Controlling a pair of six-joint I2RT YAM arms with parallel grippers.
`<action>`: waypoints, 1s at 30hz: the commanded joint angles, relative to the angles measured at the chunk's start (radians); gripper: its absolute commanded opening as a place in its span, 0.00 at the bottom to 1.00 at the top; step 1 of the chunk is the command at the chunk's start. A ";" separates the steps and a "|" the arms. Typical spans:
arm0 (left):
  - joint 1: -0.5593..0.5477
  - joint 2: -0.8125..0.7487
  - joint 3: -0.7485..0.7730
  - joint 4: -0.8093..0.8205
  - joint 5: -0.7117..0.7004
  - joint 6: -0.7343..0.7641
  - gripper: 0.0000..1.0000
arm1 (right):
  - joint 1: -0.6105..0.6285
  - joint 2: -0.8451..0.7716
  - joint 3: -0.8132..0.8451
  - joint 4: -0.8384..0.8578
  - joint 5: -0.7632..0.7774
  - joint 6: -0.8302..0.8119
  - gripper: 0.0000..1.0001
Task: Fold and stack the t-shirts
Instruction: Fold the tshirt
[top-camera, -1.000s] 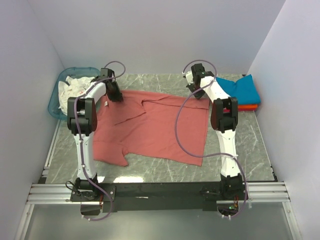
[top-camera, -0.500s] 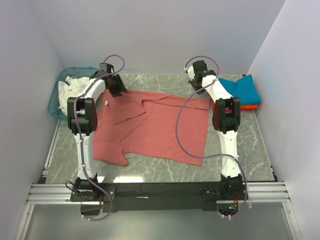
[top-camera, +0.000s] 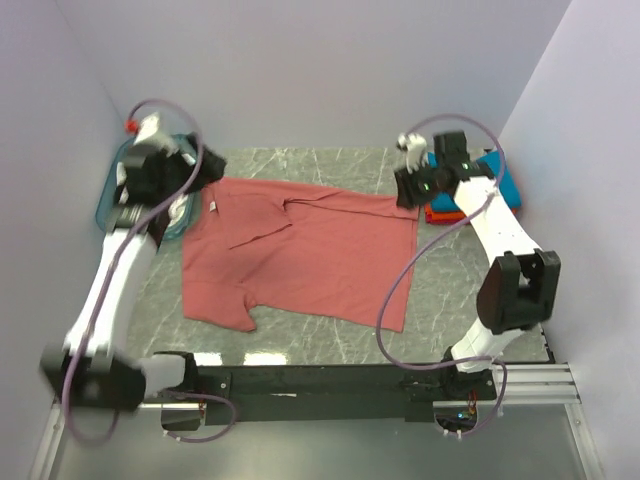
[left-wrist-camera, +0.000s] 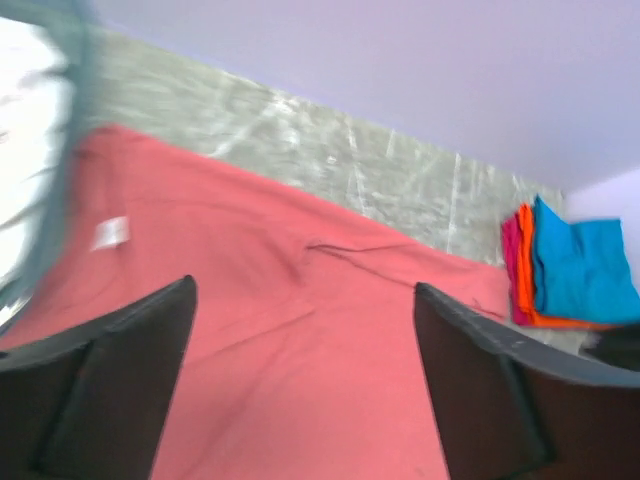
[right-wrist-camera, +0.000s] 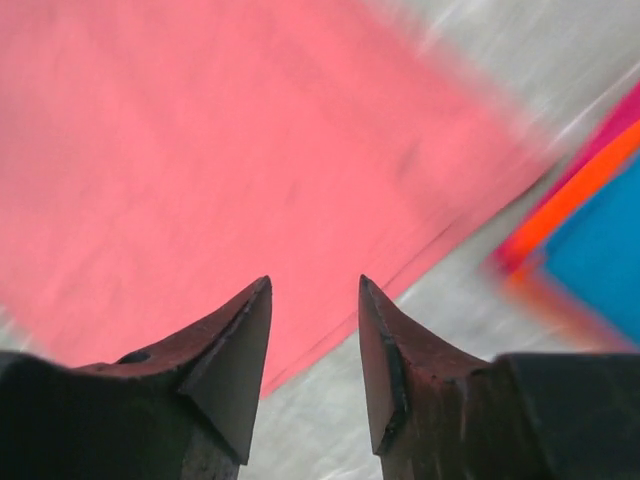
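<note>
Task barely begun: large dusty-red cloth t-shirt (top-camera: 300, 250) is laid flat and unfolded across middle of grey marbled surface (top-camera: 330, 165), white neck label (left-wrist-camera: 110, 232) toward far-left corner, so folds can be made.

Folded teal-blue and orange t-shirts (left-wrist-camera: 575, 270) are stacked at far-right corner, judged the stacking spot.

Over far-left corner, by translucent teal plastic basket (top-camera: 108, 205), left hand (left-wrist-camera: 305, 290) is held wide, empty.

Above shirt's far-right edge, right hand (right-wrist-camera: 313, 285) is held narrowly parted, nothing gripped; likely placed for a grasp there.

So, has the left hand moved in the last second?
Yes. The left hand swung left, from over the red shirt toward the basket.
</note>
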 joint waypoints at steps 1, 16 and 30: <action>0.030 -0.189 -0.210 0.008 -0.126 0.023 0.99 | -0.075 -0.058 -0.247 -0.029 -0.187 0.025 0.48; 0.064 -0.576 -0.525 -0.102 -0.071 -0.088 1.00 | -0.159 0.030 -0.522 0.079 -0.117 0.220 0.59; 0.064 -0.615 -0.593 -0.092 -0.054 -0.123 1.00 | -0.127 0.104 -0.515 0.065 -0.111 0.239 0.33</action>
